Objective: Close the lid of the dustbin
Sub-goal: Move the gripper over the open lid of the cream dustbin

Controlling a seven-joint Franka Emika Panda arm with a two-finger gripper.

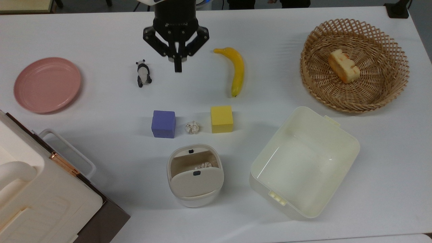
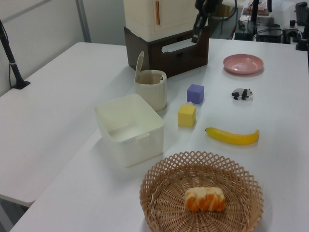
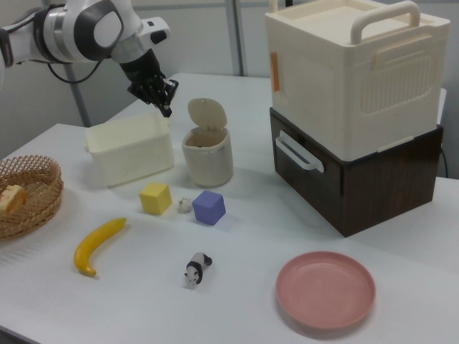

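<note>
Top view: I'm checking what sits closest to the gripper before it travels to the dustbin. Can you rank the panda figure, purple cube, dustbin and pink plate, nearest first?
From the gripper, by the top view:
1. Panda figure, just to the top view's left.
2. Purple cube, below it.
3. Dustbin, farther below, lid open.
4. Pink plate, far at the top view's left.

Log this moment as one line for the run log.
phase: approach | gripper: shut, empty, above table between panda figurine and banana | dustbin: lid up, crumpled paper inside | contact: none
</note>
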